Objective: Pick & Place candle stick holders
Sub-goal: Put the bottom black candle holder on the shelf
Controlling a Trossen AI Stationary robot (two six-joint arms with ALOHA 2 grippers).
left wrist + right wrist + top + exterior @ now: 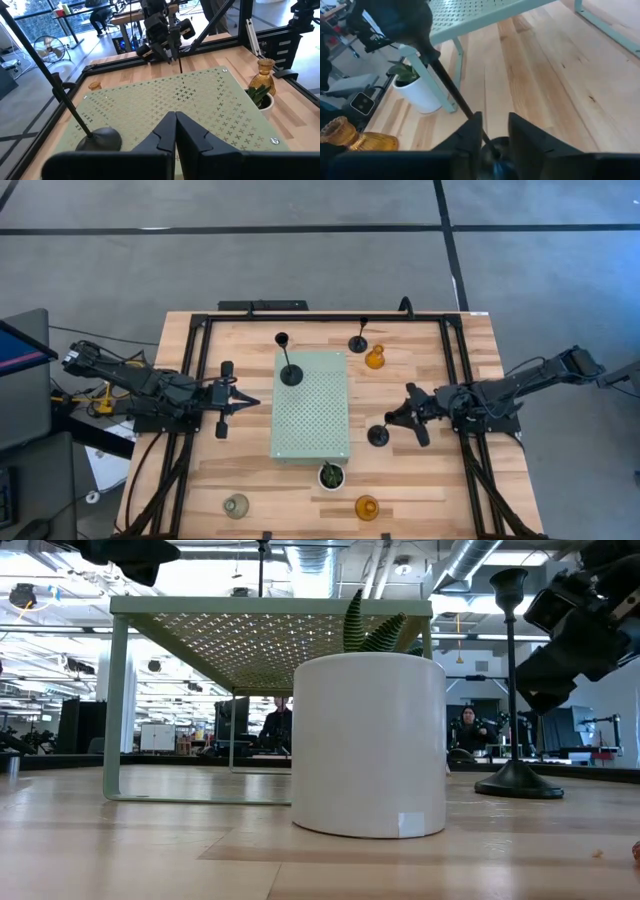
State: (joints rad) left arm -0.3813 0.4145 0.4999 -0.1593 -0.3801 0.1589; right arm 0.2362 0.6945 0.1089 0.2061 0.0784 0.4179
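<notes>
Now black holder standing on table, stem just ahead of right tool fingers.

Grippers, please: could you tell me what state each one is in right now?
Left gripper: closed, holding nothing.
Right gripper: slightly open near the stem of a black candle holder.

Low view: plant mostly hidden behind white pot; right arm cut off at edge.
</notes>
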